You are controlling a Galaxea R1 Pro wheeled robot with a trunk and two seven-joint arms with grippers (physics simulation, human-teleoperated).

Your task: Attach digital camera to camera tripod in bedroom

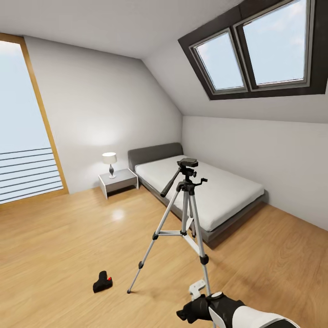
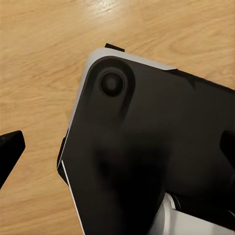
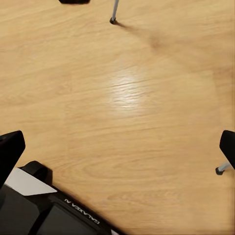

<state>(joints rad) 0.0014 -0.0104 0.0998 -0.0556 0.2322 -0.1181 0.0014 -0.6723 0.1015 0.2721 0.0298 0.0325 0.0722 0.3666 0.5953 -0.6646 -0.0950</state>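
While the camera tripod (image 1: 186, 214) stands mid-frame, the digital camera (image 1: 102, 282) lies on the wood floor (image 1: 59, 246), lower left.
Right gripper (image 3: 120, 147) fingers spread wide, holding nothing; left gripper's (image 2: 117, 147) state I cannot tell.

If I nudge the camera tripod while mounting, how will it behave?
Probably tippy: the camera tripod stands tall on three thin legs, with its pan head high up. Its small feet rest on glossy wood floor, so a push may slide it. The digital camera lies on that floor to its left, apart from it.
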